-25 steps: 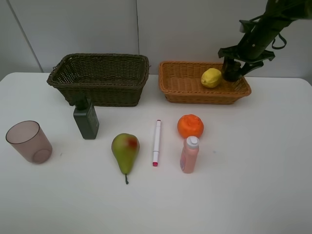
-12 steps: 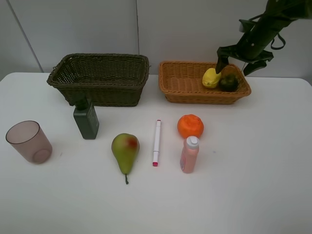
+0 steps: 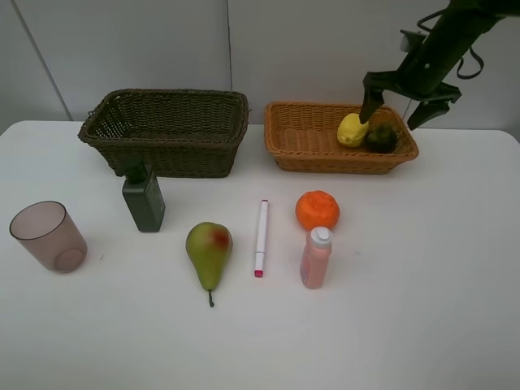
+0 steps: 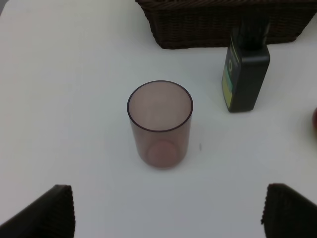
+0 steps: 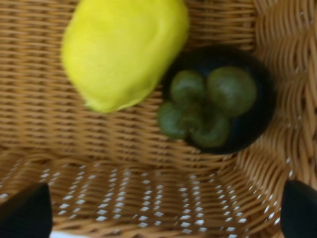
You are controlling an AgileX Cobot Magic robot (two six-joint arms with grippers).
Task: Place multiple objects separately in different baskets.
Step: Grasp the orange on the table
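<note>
The white surface [image 3: 422, 325] lies bare along its near edge and wide on the right. The left jaws stand open, holding nothing, short of one mauve cup [image 4: 160, 124]. In mid-surface, each apart, are one pink bottle [image 3: 315, 257], one pear [image 3: 209, 251], one marker [image 3: 261, 237], one orange [image 3: 317, 210] and one dark green bottle [image 3: 144, 199]. Behind stand two baskets, a gap between them: the dark basket [image 3: 166, 130] and the tan basket [image 3: 309, 142]. The tan one holds one lemon [image 3: 352, 130] touching one mangosteen [image 3: 381, 137]. The right jaws hang spread above them, gripping nothing.

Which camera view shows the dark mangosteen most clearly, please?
The right wrist view: the mangosteen fills it close up, green calyx visible, lying against the lemon in the light basket. The exterior high view shows it only as a small dark ball; the left wrist view misses it.
</note>
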